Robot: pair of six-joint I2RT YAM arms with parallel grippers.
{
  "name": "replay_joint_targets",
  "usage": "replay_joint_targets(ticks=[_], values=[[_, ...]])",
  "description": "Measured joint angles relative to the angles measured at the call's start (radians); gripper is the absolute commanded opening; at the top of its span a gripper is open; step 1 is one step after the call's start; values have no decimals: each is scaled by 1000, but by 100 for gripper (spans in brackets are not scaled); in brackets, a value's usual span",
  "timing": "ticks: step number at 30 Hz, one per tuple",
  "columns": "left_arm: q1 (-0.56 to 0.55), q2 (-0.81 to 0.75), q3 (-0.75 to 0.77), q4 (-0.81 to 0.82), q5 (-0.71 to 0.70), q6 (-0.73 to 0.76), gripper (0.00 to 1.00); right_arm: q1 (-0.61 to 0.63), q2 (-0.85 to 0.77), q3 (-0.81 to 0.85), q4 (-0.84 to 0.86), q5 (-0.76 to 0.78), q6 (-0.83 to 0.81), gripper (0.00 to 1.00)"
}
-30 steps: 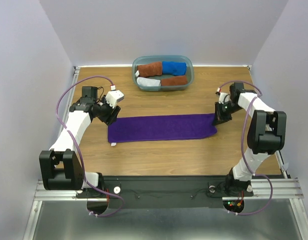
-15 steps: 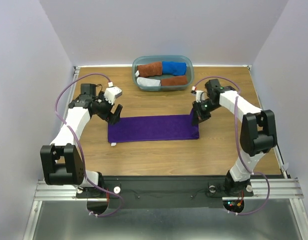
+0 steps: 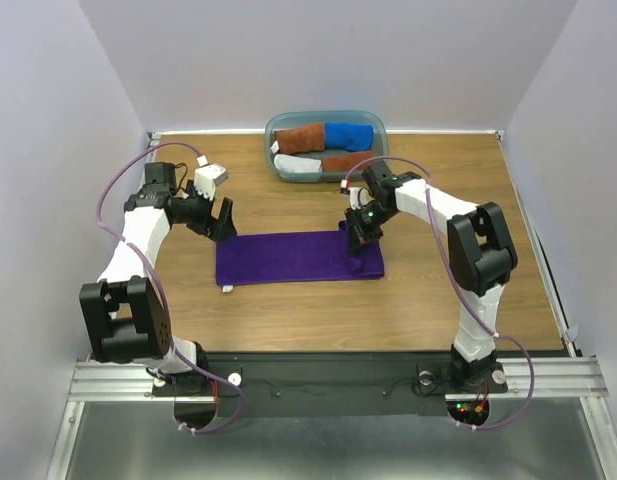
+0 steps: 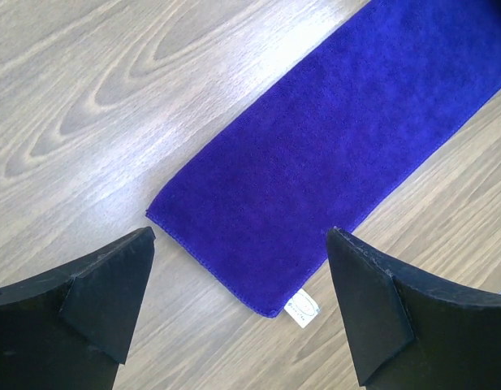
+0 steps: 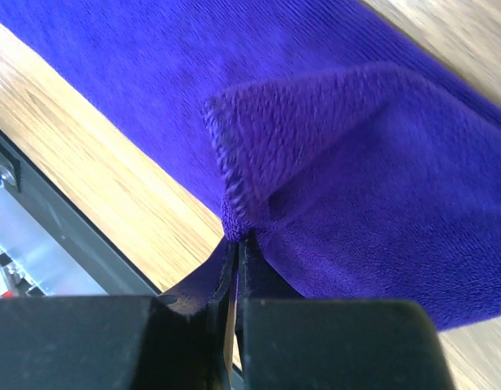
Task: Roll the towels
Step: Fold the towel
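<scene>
The deep purple towel (image 3: 288,258) lies flat across the middle of the table, its right end folded back over itself. My right gripper (image 3: 360,232) is shut on that folded end, pinching its edge (image 5: 234,213) and holding it over the flat part. My left gripper (image 3: 221,222) is open and empty, hovering well above the towel's left end (image 4: 331,154). The towel's white corner tag (image 4: 301,307) shows between its fingers (image 4: 380,309). Rolled rust-brown (image 3: 300,137), bright blue (image 3: 348,135) and pale grey (image 3: 298,166) towels lie in the tub.
The teal-grey plastic tub (image 3: 326,118) stands at the back middle of the wooden table (image 3: 438,300). Purple-grey walls close in the left, right and back. A black rail runs along the near edge.
My right gripper has carried the towel's right end leftward, folding it over so the towel looks much shorter. My left gripper has shifted slightly back and to the left, still open.
</scene>
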Motion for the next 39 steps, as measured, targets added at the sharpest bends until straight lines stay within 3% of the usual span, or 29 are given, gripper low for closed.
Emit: replay_joint_targets(ticks=[16, 39], values=[[22, 21, 0, -5, 4, -18, 99, 70, 110, 76, 23, -38, 78, 1], [41, 35, 0, -5, 3, -21, 99, 107, 140, 108, 22, -78, 95, 1]])
